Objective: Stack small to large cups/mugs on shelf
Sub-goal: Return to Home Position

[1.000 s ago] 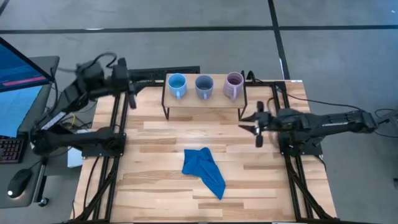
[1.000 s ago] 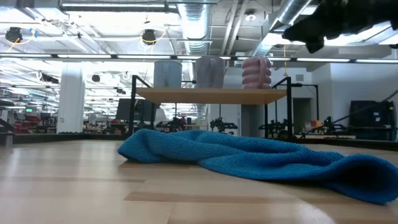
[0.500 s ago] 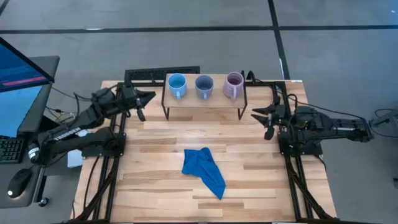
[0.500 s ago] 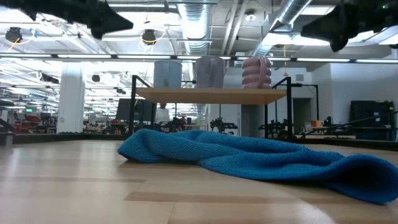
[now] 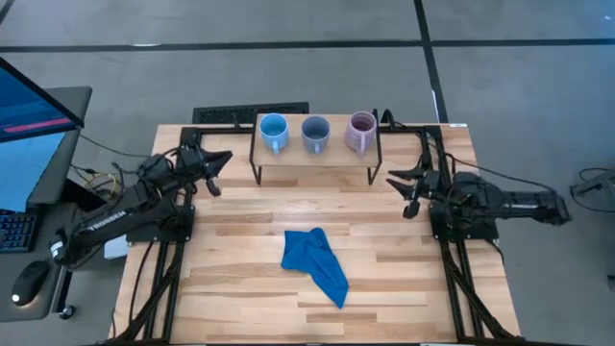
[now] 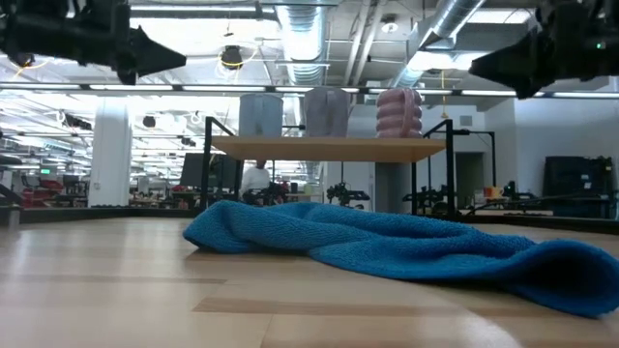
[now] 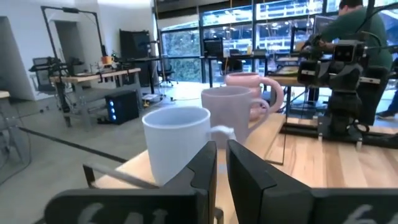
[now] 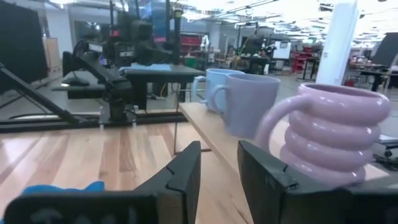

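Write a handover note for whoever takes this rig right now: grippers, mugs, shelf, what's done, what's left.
Left gripper: empty, fingers nearly together, off the left end of the shelf.
Right gripper: empty, slightly open, off the shelf's right end.
Mugs: all three stand upright on the shelf in one row, side by side, not nested. From the left arm's side: light blue mug, grey-blue mug, purple mug.
Blue cloth lies loose on the table in front of the shelf.
Done: placing.
Left: probably only parking both arms. Check the size order by eye; these views don't settle it.
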`<state>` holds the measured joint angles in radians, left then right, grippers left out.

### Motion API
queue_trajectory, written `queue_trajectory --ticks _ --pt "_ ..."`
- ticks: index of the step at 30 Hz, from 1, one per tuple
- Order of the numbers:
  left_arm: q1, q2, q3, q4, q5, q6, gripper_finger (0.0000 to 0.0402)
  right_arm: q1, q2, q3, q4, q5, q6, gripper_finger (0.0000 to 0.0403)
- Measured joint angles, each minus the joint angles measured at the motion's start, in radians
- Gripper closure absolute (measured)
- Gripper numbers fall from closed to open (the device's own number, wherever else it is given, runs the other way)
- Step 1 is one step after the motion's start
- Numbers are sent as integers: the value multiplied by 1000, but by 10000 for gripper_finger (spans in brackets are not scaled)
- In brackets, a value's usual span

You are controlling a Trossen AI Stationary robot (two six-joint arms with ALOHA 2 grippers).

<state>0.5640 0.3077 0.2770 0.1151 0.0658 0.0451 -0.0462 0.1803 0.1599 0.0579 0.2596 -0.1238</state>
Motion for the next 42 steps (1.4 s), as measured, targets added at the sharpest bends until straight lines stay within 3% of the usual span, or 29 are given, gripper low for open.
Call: queue_trajectory --ticks 11,15,26,32,42 --pt "0 -149 -215 128 -46 -38 374 -36 -177 -99 10 0 -7 274" --pt "0 -189 -264 117 -51 -60 374 -36 -178 -141 45 0 -8 274" --pt "0 -205 -266 13 -72 -77 374 -41 -179 -153 34 0 -16 274" --pt "0 -206 -267 10 -83 -66 374 -126 -179 -154 -1 3 -16 274" --pt "0 -206 -268 -15 -106 -65 374 -357 -179 -154 -5 -10 -23 274"
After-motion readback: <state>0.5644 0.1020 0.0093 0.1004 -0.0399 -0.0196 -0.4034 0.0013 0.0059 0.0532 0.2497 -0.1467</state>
